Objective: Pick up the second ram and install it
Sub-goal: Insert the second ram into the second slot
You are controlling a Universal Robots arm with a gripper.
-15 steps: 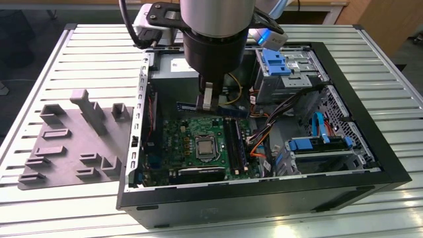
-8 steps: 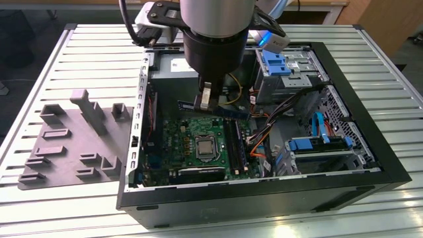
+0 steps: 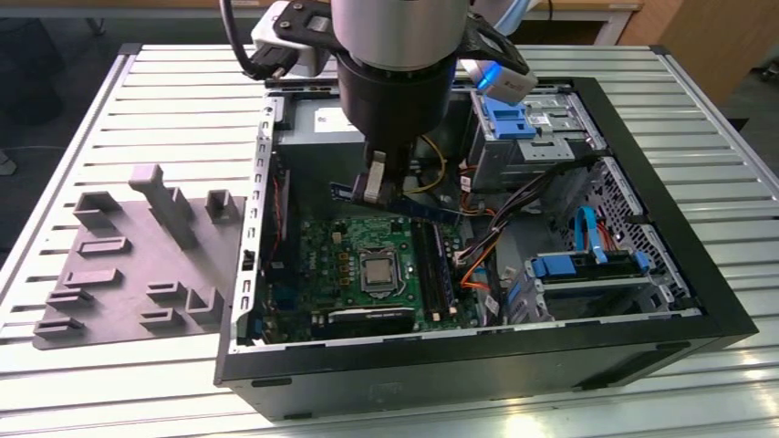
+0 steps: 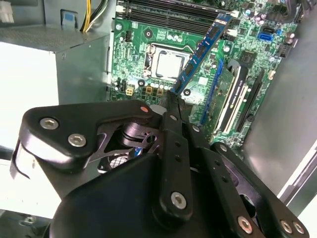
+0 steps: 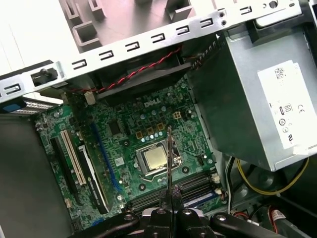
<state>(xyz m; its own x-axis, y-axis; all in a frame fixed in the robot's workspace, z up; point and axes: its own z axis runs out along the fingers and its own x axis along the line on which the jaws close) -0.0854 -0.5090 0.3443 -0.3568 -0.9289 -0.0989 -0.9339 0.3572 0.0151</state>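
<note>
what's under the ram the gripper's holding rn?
The second ram, clamped in the gripper, hangs above the green motherboard, near the CPU socket and black memory slots. The strip of board right behind the stick is covered.

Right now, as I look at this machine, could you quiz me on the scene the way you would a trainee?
1. True or false: the long, narrow dark memory stick already sits in a black slot.
2. What is the tool shut on? A) a yellow cable B) the memory stick C) a grey plastic block
3. Fill in: the tool hangs inside the open black computer case, above its flat green ______.

Key: 1 false, the stick is held in the air above the board; 2 B; 3 motherboard.
</note>
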